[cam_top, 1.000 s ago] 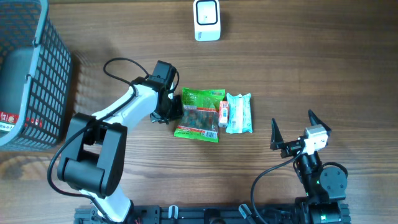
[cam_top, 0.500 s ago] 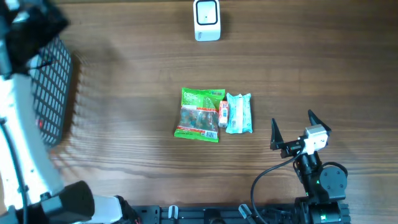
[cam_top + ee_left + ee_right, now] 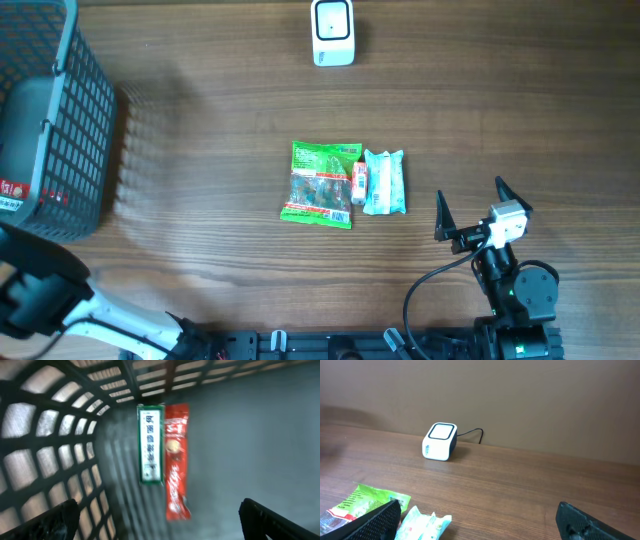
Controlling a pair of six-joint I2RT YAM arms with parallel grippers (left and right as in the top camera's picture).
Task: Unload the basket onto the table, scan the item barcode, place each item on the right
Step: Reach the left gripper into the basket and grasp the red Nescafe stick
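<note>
Three items lie together mid-table: a green packet, a small red-and-white item and a light blue packet. The white scanner stands at the far edge, apart from them. My left gripper is open with nothing between its fingers and looks down into the grey basket. There a green-and-white pack and a red packet lie side by side on the floor. My right gripper stands open and empty at the front right, facing the scanner, the green packet and the light blue packet.
The basket's lattice wall rises to the left of my left gripper. A blurred part of the left arm shows at the front left corner. A cable runs from the scanner to the wall behind it.
My left gripper opened beside the green packet, left it on the table and swung far left over the basket. The three items and the right arm have not moved.
</note>
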